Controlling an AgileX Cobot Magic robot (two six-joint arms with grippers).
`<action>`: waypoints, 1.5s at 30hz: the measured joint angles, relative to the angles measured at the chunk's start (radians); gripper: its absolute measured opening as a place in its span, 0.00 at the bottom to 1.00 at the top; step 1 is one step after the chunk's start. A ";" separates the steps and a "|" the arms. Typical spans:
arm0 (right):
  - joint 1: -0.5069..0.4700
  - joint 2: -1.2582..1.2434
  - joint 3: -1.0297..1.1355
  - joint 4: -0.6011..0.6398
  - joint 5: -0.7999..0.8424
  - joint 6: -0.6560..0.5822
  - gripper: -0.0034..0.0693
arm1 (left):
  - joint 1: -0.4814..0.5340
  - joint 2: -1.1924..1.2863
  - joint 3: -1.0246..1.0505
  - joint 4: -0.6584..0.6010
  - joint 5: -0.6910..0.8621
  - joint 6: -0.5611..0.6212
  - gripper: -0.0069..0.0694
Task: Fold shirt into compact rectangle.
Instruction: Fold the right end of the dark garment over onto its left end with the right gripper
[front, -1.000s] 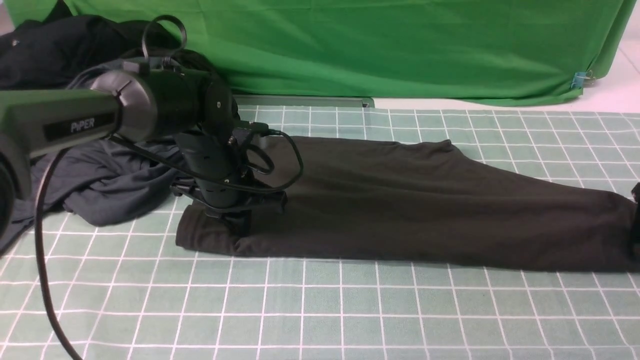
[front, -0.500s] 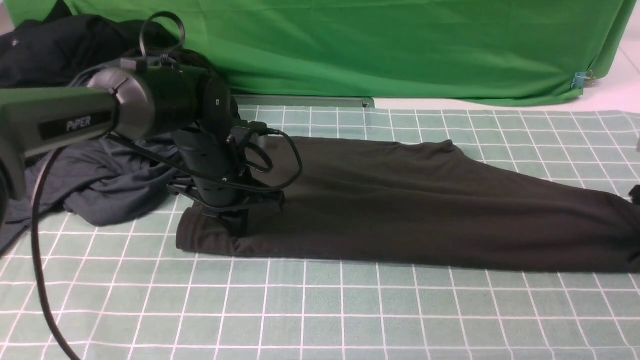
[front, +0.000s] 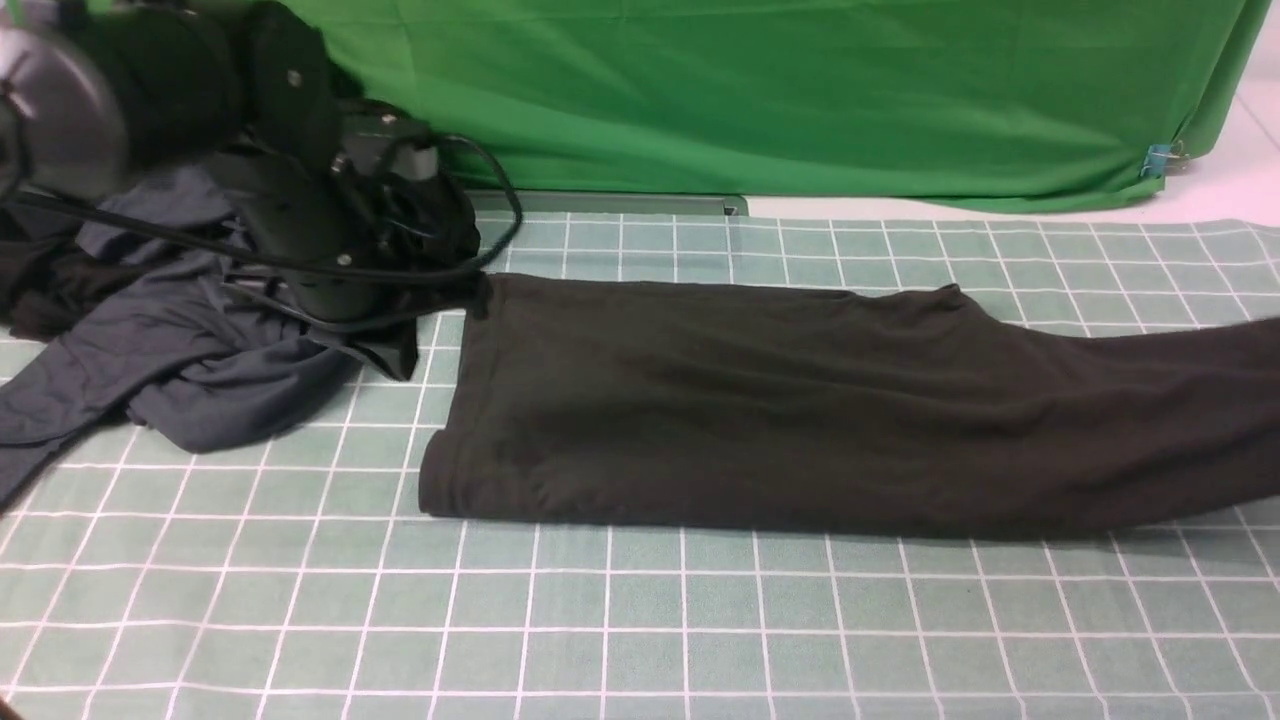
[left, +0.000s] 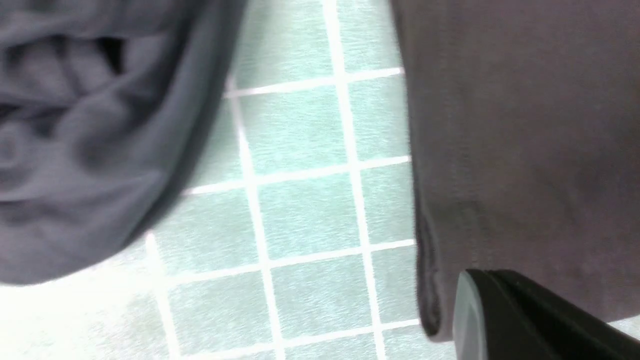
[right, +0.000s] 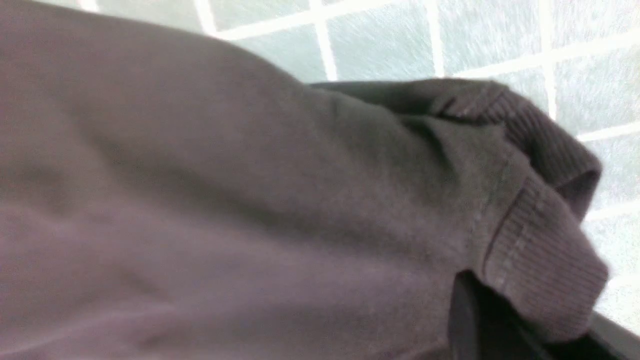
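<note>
Front view. Shows one dark shirt (front: 800, 400), laid as a long folded strip across a green checked mat (front: 600, 620); left end flat, right end lifted and running out at the right edge. Shows one blue-grey garment (front: 200, 370) heaped at far left, near the shirt's left end. Shows one arm only, the left arm (front: 150, 90), raised over that heap, wrist bent downward.

Left wrist view. Shows one finger of the left gripper (left: 480, 310) over the shirt's hemmed edge; pressed together, any hold on cloth impossible to tell.

Right wrist view. Shows the right gripper (right: 480, 320) pinching the shirt at its ribbed cuff (right: 540, 250), cloth bunched over the one dark finger in sight.
</note>
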 joint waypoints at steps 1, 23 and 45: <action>0.019 -0.017 -0.003 0.008 0.003 0.000 0.09 | 0.008 0.000 0.000 0.000 0.003 0.000 0.09; 0.776 0.093 -0.192 0.273 -0.148 0.184 0.09 | 0.037 -0.001 0.000 -0.082 0.008 0.001 0.09; 0.992 0.557 -0.581 0.438 -0.265 0.233 0.28 | 0.099 -0.002 0.000 -0.079 -0.022 -0.025 0.09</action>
